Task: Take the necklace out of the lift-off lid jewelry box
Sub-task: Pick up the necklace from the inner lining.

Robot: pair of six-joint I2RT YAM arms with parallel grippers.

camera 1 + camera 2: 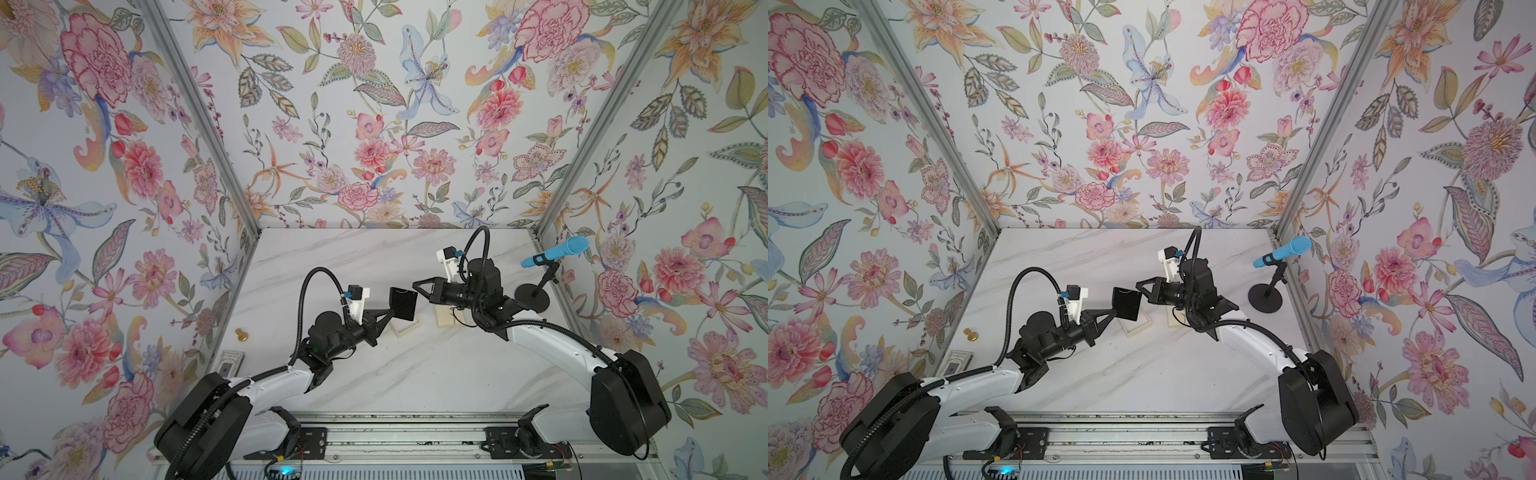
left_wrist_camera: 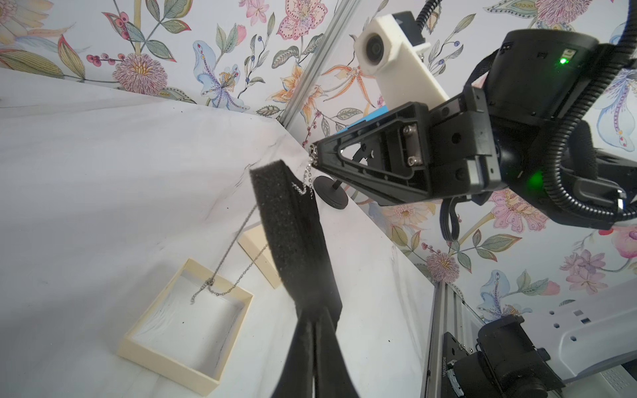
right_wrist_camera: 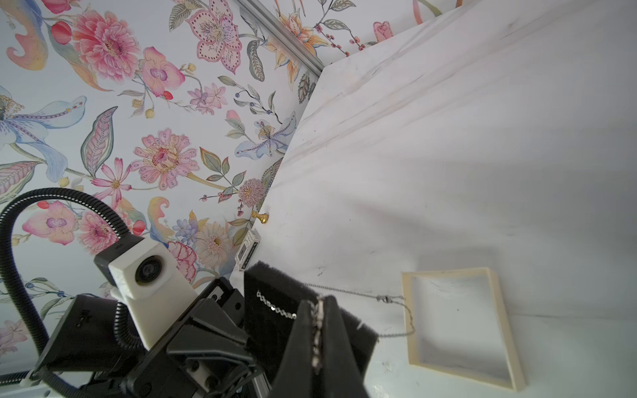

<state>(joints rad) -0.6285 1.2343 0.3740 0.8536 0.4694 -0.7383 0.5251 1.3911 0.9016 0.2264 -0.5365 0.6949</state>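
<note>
My left fingers [image 2: 296,365] clamp the foam pad [image 2: 289,241] aloft, my right fingers [image 3: 339,344] pinch the necklace [image 2: 211,282] at its edge. The chain's tail hangs above the open box [image 2: 165,368], so a hard pull may snag it in the foam.

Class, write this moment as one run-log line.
left gripper: shut on foam pad | right gripper: shut on necklace | chain tail: hanging above jewelry box | lid: off, beside box

Middle of the bench [image 1: 353,257] blocked: left gripper [image 1: 390,312] and right gripper [image 1: 415,286] nearly meet, a foam pad [image 1: 404,303] between them and the necklace [image 2: 209,282] strung from it above the box [image 1: 402,333]. The far bench lies open; a microphone stand [image 1: 533,298] crowds the right wall, knob [image 1: 240,334] and card [image 1: 229,362] the left.
</note>
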